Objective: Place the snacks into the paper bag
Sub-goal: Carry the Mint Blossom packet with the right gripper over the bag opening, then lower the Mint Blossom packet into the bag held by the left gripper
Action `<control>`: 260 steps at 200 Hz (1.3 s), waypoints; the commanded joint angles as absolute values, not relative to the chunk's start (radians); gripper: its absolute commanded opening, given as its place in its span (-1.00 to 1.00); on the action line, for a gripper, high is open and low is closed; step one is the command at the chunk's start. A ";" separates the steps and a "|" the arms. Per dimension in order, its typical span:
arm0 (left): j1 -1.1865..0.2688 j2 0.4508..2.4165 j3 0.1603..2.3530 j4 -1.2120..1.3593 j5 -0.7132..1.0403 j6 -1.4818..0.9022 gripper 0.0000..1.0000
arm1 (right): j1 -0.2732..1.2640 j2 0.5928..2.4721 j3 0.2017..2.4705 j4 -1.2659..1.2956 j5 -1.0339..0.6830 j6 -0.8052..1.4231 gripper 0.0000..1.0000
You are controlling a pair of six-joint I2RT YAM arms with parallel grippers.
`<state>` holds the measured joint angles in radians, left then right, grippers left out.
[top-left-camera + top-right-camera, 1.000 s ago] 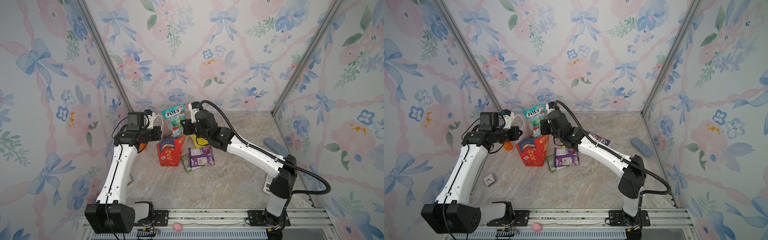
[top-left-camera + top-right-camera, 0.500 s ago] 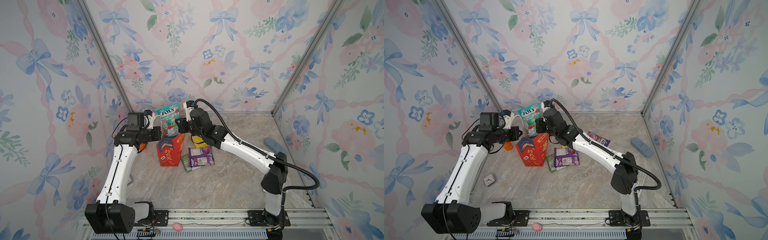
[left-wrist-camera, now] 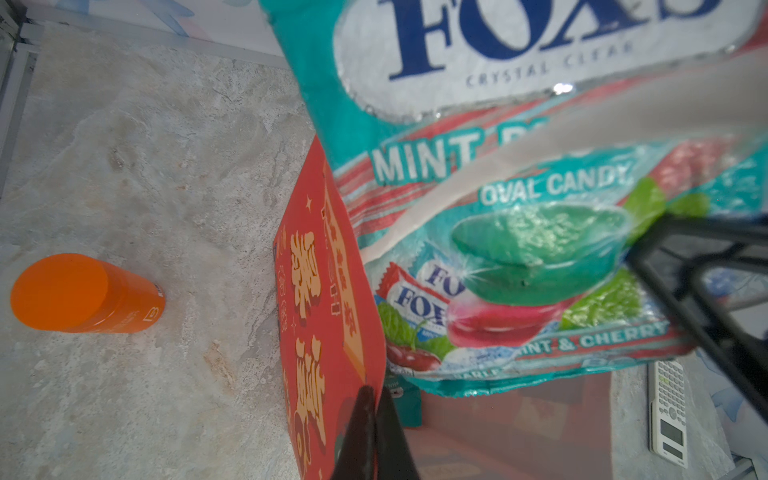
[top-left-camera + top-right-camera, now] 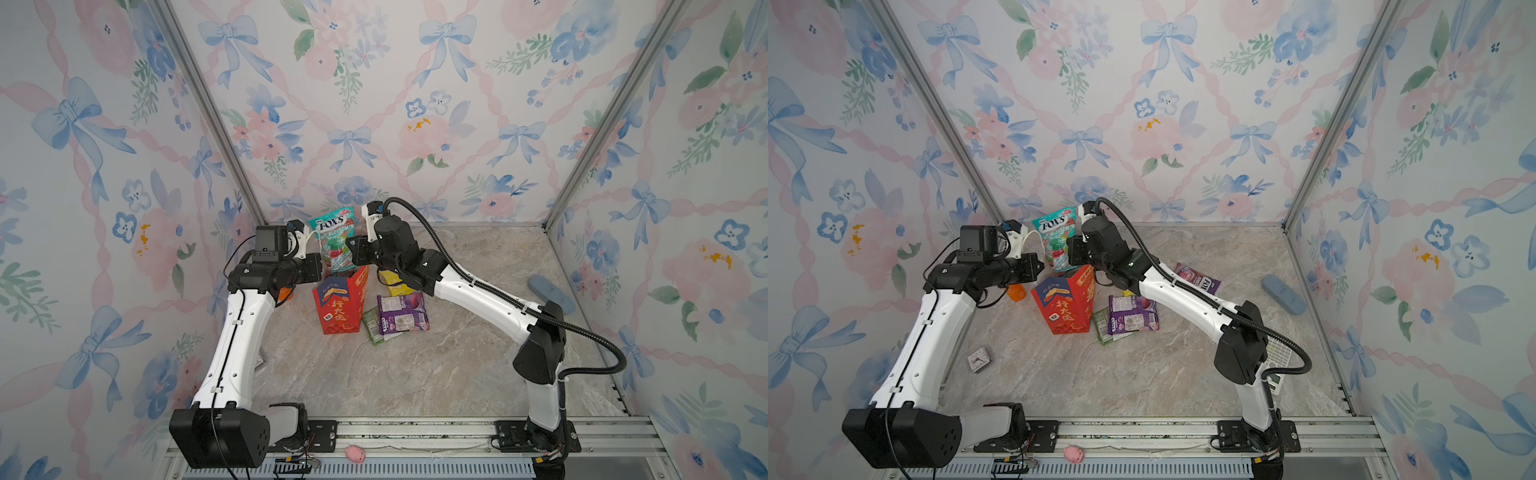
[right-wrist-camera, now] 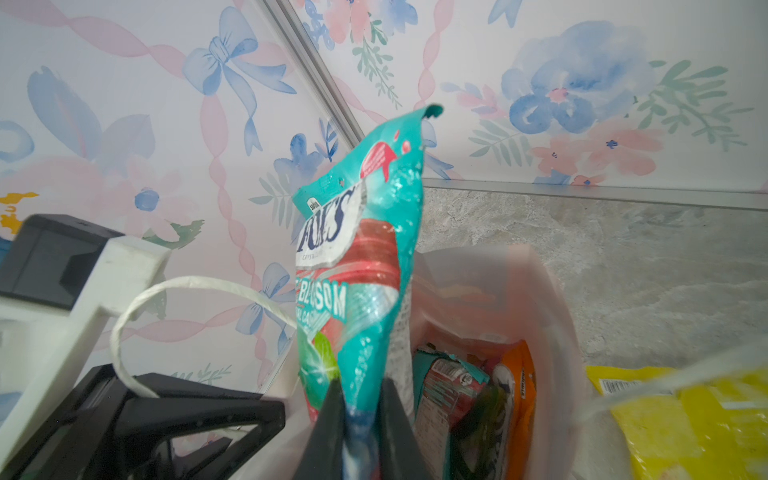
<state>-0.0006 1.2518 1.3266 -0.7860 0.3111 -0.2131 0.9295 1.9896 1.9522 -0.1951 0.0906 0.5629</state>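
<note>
A booth with floral walls and a marble-look tabletop (image 4: 415, 374), seen from above in both top views, with two white and black robot arms reaching in towards the middle; a red paper bag (image 4: 338, 307) with yellow Chinese characters stands upright and open near the back of the table; the left gripper (image 3: 370, 399) is pinched tight on the rim of the bag's red wall, its two dark fingers pressed together, and a white rope handle (image 5: 174, 291) loops beside it; the right gripper (image 5: 360, 386) is clamped narrowly on the right side edge of a teal packet (image 4: 334, 241) printed "FOX'S", holding it upright just above the bag's mouth, its bottom edge at the opening; the right wrist view looks down into the bag's pale inside, where an orange packet (image 5: 521, 395) and other wrappers stand on edge; on the table just right of the bag a purple packet (image 4: 401, 311) lies partly over a green packet (image 4: 371, 326); a yellow packet (image 4: 395, 286) lies behind them, under the right arm; a second purple packet (image 4: 1196, 278) lies farther right; an orange bottle (image 3: 83, 293) stands left of the bag, apart from it; a white calculator (image 4: 1277, 361) and a blue case (image 4: 550, 293) lie near the right wall
</note>
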 commanded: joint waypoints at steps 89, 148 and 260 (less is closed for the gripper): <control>0.000 1.231 1.331 -0.781 0.327 -0.203 -1.00 | 0.929 1.866 1.785 -0.108 0.101 0.616 -1.00; 0.000 1.231 1.335 -0.780 0.327 -0.200 -1.00 | 0.936 1.808 1.684 -0.060 0.134 0.618 -1.00; 0.000 1.224 1.324 -0.781 0.324 -0.203 -1.00 | 0.958 1.780 1.592 -0.001 0.208 0.694 -1.00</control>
<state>-0.0006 1.2476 1.3266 -0.7761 0.3122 -0.2131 0.9409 1.8229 1.6310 -0.0288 0.1745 0.6594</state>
